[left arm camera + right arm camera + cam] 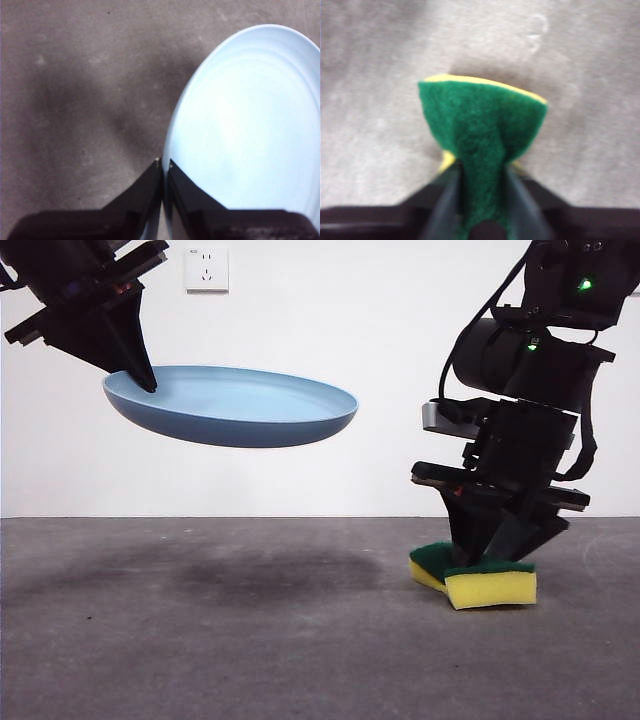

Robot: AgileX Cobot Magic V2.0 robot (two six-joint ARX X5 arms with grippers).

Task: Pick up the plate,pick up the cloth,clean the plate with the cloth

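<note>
The light-blue plate (235, 405) hangs in the air at the upper left of the front view, roughly level. My left gripper (140, 375) is shut on its left rim; the left wrist view shows the jaws pinching the plate's (245, 125) edge above the grey table. The cloth is a yellow sponge (480, 578) with a dark green layer, low at the right. My right gripper (490, 545) is shut on it, squeezing it in the middle. In the right wrist view the green face (482, 130) bulges between the jaws. The sponge sits at or just above the table.
The grey table (250, 640) stretches across the front, with the plate's shadow on it below the plate. A white wall with a socket (206, 270) stands behind. The two arms are far apart.
</note>
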